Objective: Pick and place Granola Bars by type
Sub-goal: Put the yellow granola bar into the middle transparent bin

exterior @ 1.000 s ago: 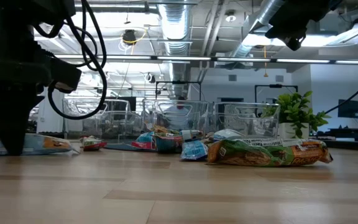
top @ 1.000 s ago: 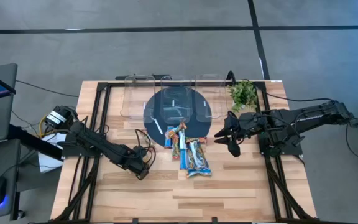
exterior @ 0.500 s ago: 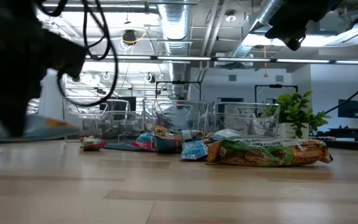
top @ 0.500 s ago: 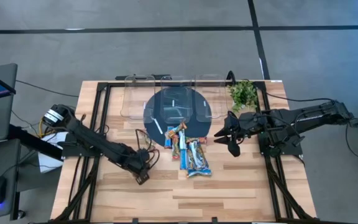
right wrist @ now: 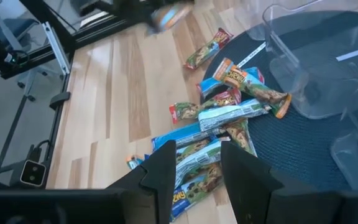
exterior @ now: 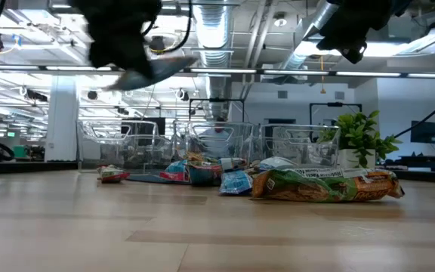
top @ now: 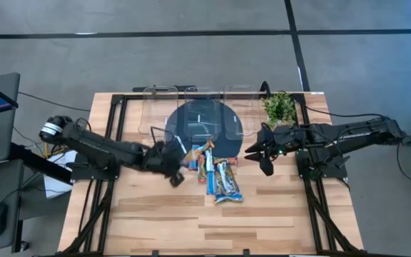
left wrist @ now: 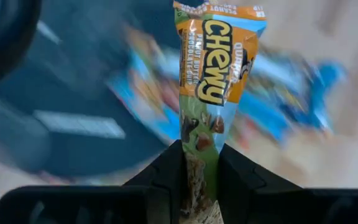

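Observation:
My left gripper [top: 175,165] hangs above the table's left middle, beside the dark round mat [top: 204,125], shut on one granola bar [left wrist: 213,68] in an orange, blue and green wrapper. Several more granola bars [top: 216,171] lie in a loose pile, partly on the mat's near edge and partly on the wood. My right gripper [right wrist: 194,168] hovers over the wood just right of the mat, open, with nothing between its fingers; the pile shows below it. My left gripper pinches one end of the bar [left wrist: 199,168] between its two fingers. The fingers slant downward and lie along the bar. The bar sticks straight out past the fingertips and hangs well clear of the table [exterior: 157,68].
Three clear bins [top: 198,103] stand in a row at the far edge, behind and partly over the mat. A small green plant [top: 280,107] stands at the far right. One single bar [right wrist: 207,48] lies at the mat's left edge. Bare wood lies along the near side.
My left gripper has risen from the tabletop at the near left with the bar, moved toward the far edge and the mat, and turned its wrist. The bar, lying on the wood before, is now lifted clear.

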Robot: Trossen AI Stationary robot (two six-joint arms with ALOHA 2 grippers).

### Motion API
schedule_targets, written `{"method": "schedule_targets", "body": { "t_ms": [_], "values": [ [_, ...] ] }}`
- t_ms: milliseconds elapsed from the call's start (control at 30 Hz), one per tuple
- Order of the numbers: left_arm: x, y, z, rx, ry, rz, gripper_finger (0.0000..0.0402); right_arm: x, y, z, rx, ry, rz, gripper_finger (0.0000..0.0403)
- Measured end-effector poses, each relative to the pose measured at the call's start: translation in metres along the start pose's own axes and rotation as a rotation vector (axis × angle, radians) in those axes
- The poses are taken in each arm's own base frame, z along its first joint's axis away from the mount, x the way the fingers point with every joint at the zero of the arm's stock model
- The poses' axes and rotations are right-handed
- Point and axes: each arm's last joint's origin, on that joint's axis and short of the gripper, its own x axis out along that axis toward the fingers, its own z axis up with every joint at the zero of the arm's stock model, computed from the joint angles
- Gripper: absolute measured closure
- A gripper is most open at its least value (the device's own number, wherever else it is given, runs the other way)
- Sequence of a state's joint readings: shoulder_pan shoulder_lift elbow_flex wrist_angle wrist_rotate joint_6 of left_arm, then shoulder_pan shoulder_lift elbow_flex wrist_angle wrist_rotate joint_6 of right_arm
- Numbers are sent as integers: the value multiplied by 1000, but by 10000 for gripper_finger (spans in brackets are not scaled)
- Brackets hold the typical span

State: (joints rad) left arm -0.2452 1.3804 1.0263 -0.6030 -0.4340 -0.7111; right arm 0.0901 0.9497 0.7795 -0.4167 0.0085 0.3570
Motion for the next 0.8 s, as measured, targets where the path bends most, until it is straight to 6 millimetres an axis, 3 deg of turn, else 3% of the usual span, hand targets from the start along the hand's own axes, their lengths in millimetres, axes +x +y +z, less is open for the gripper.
{"method": "schedule_targets", "body": {
  "t_ms": [200,367,533,800],
  "values": [
    [12,31,53,33,-244,104,334,0,-3,6,12,-56,0,285],
    [25,68,85,-9,-340,161,334,-1,-5,13,22,-112,2,285],
    [48,105,99,-86,-307,128,333,-1,-6,17,28,-149,4,285],
    [99,131,98,-119,-181,-11,333,11,-6,23,40,-192,-8,285]
  ]
}}
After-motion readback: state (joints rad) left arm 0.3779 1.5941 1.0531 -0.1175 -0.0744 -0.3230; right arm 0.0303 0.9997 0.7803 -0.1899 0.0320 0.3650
